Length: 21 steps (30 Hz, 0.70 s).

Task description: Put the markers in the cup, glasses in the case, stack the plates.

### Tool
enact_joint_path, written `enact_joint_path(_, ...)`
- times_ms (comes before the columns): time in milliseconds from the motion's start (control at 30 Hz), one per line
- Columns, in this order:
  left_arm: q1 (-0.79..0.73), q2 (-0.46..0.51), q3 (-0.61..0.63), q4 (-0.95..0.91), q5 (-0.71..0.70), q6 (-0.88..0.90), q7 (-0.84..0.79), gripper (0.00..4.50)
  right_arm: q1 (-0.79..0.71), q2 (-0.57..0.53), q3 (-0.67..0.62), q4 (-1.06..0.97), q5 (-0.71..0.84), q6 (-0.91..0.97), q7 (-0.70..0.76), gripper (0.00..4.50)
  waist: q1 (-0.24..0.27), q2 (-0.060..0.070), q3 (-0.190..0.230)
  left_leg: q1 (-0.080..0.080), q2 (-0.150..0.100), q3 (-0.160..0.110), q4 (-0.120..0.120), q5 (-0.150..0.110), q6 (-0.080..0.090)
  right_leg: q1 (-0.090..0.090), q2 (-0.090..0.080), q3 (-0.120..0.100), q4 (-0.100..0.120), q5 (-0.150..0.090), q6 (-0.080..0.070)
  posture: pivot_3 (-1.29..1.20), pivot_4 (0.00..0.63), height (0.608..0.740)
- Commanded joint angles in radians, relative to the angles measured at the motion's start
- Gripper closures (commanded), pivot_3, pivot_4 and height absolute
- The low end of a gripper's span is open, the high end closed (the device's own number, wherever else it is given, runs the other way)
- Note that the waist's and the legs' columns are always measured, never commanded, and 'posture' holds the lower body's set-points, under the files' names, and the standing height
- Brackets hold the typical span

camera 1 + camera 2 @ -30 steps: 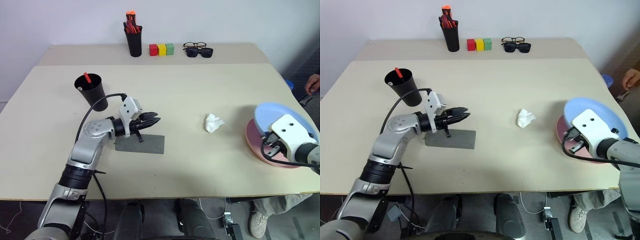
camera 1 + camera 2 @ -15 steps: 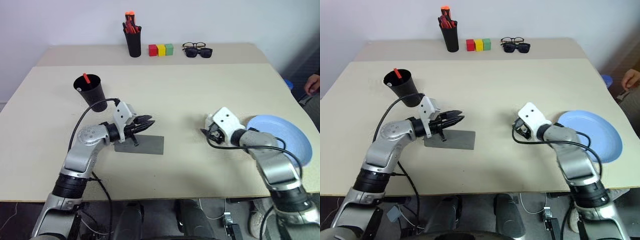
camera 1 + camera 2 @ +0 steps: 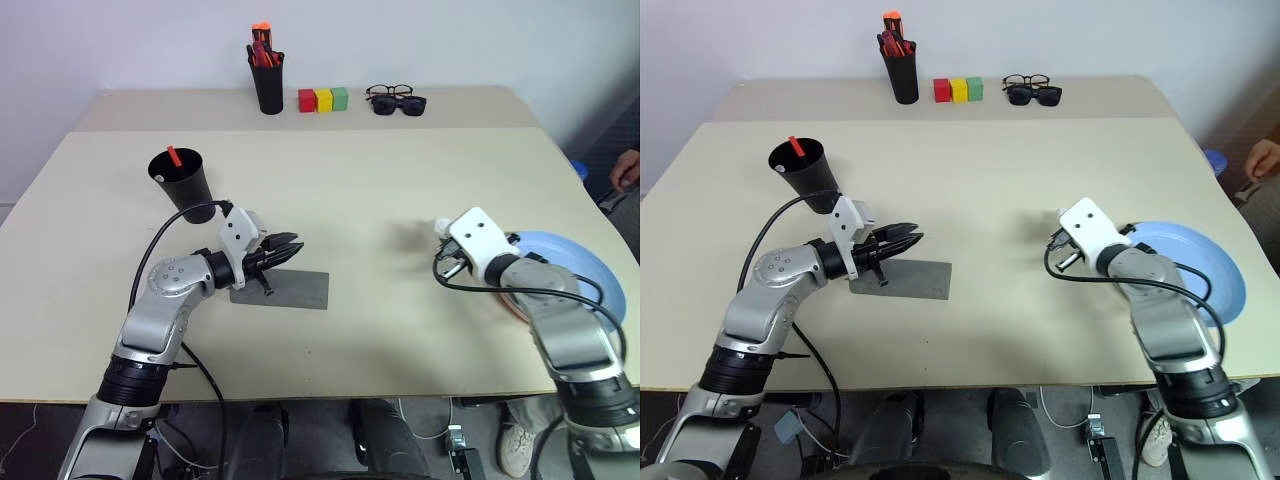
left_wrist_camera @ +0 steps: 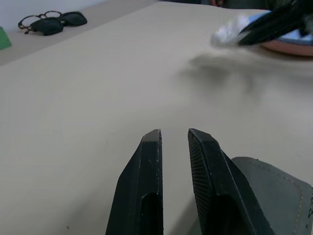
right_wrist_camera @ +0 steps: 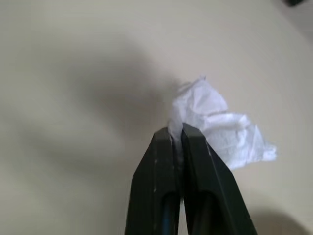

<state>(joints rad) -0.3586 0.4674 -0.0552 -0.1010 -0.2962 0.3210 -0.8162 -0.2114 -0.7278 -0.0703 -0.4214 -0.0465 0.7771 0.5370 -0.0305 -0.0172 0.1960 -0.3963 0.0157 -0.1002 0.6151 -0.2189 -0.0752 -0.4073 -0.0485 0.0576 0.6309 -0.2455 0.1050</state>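
Observation:
The black cup (image 3: 184, 184) stands at the left with a red marker (image 3: 174, 156) sticking out of it. Close in front of it lies the grey case (image 3: 283, 289), lid shut. My left gripper (image 3: 291, 246) hovers level over the case's near end, open by a narrow gap, nothing between its fingers (image 4: 146, 166). The glasses are in plain view. At the right the light blue plate (image 3: 578, 268) rests on the pink plate (image 3: 512, 303). Beside them my right gripper (image 5: 177, 129) is shut on a crumpled white tissue (image 5: 217, 125), held just off the table.
At the back of the table stand a black pen pot (image 3: 267, 85) with orange-red pens, three coloured blocks (image 3: 323, 99), and sunglasses with thick-framed spectacles (image 3: 396, 100). A person's hand (image 3: 628, 168) shows at the right edge.
My right gripper left the plates, swung left to the tissue, shut on it and raised it slightly to the right. The blue plate now lies flat. My left gripper drifted slightly left.

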Motion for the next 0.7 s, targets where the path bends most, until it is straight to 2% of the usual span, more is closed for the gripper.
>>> enact_joint_path(33,-0.025,-0.02,0.088,0.042,-0.03,-0.03,0.057,3.69,0.069,-0.082,-0.198,-0.107,0.019,0.102,0.036,4.43,0.008,0.0,0.0,0.0,0.0,0.0,0.0,0.0,0.0,0.0,0.0,0.0,0.0,0.0,0.0,0.0,0.15,0.74)
enact_joint_path(67,-0.027,-0.03,0.104,0.049,-0.037,-0.03,0.073,3.69,0.101,-0.104,-0.236,-0.09,0.019,0.115,0.044,4.43,0.011,0.0,0.0,0.0,0.0,0.0,0.0,0.0,0.0,0.0,0.0,0.0,0.0,0.0,0.0,0.0,0.15,0.74)
enact_joint_path(167,-0.001,-0.032,0.122,0.034,-0.039,-0.044,0.077,3.69,0.177,-0.151,-0.277,-0.031,-0.008,0.101,0.035,3.53,0.011,-0.001,-0.001,0.001,0.0,0.001,0.0,0.0,0.0,0.001,0.0,0.0,-0.001,0.0,-0.001,0.0,0.15,0.74)
enact_joint_path(333,0.056,0.006,0.132,0.006,-0.01,-0.06,0.083,3.69,0.149,-0.149,-0.271,-0.003,0.024,0.04,0.037,1.18,0.003,0.0,0.0,0.005,0.001,0.007,-0.001,-0.001,0.001,0.001,0.0,0.005,0.0,-0.001,-0.001,0.0,0.15,0.74)
enact_joint_path(500,0.163,0.037,0.204,-0.071,-0.016,-0.056,0.138,3.69,0.021,-0.059,-0.236,0.058,0.111,-0.103,0.051,1.18,-0.015,-0.001,0.0,0.005,0.001,0.01,0.0,-0.001,0.001,0.001,0.0,0.009,0.0,-0.001,0.0,0.0,0.15,0.74)
enact_joint_path(700,0.305,0.087,0.327,-0.121,0.02,-0.071,0.227,3.69,-0.038,0.053,-0.22,0.092,0.261,-0.185,0.125,1.18,-0.011,-0.001,0.0,0.005,0.001,0.011,-0.002,-0.002,0.003,0.0,0.001,0.01,0.0,-0.001,0.0,0.0,0.15,0.74)
